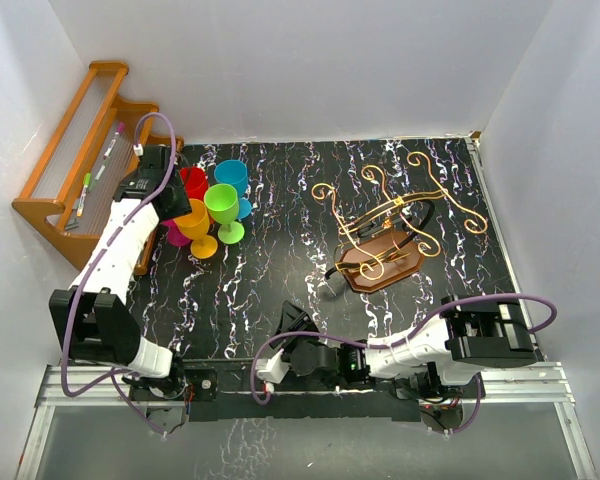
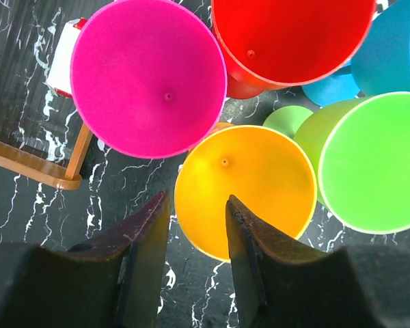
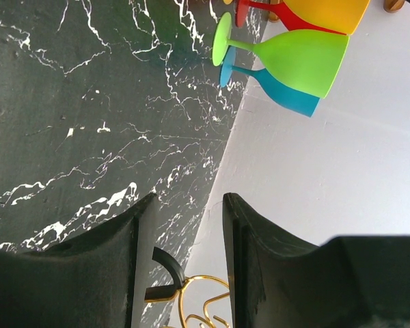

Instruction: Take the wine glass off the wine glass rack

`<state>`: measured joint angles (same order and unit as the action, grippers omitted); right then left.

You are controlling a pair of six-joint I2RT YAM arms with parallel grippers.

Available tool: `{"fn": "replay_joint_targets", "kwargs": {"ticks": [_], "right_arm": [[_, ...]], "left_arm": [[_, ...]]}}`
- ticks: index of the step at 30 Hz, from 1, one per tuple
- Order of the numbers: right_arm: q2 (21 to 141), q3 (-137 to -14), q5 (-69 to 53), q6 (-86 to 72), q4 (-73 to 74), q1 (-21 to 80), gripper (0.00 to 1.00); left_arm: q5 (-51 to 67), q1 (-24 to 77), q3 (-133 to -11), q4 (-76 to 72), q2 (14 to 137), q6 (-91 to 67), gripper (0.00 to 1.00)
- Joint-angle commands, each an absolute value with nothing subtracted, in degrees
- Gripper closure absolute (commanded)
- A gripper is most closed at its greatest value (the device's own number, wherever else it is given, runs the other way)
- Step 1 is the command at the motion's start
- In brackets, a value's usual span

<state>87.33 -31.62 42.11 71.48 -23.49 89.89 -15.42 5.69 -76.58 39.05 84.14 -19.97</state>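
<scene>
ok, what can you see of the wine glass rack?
The wine glass rack is a gold wire frame ending in curly scrolls, fixed on a dark brown shaped wooden base. It stands on the black marbled table, right of centre, set diagonally in the top view, apart from the coloured glasses. A dark curved item, part of the rack itself, sits within the wires; detail unclear. No gripper touches it.

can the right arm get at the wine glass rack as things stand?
Probably yes. The right gripper is open, low, near the wine glass rack, with only bare tabletop between them. The coloured glasses stand well off to the left.
</scene>
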Motion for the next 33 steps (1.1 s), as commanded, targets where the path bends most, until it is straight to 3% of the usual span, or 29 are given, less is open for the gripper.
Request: {"fn": "replay_joint_targets", "kwargs": {"ticks": [1, 6, 12, 21, 26, 29, 33], "right_arm": [[85.3, -36.1, 43.5, 68.4, -23.8, 89.7, 0.56], [84.4, -42.3, 43.2, 66.4, -20.9, 88.8, 0.56], [83.9, -58.4, 39.1, 57.2, -11.9, 81.1, 0.56], [91.4, -92.4, 31.2, 33.9, 8.0, 57.4, 0.54], [96.1, -113.6, 16.7, 9.4, 27.1, 40.5, 0.54], [92.4, -112.9, 6.9, -2.1, 28.8, 30.4, 0.54], [82.6, -99.0, -7.0, -12.2, 24.3, 20.8, 0.54]], "left_arm": [[-13.8, 5.4, -79.9, 42.7, 77.9, -20.7, 0.62], [-6.5, 5.4, -76.2, 37.4, 68.7, -20.8, 0.61], [-5.3, 5.3, -67.7, 29.4, 56.9, -21.8, 0.54], [-6.0, 5.3, -62.7, 28.0, 52.4, -21.9, 0.53], [-3.6, 5.3, -59.3, 24.9, 51.3, -21.5, 0.53], [-0.7, 5.3, -57.5, 23.2, 51.0, -21.3, 0.53], [2.9, 5.3, -56.3, 21.0, 50.3, -18.9, 0.52]]}}
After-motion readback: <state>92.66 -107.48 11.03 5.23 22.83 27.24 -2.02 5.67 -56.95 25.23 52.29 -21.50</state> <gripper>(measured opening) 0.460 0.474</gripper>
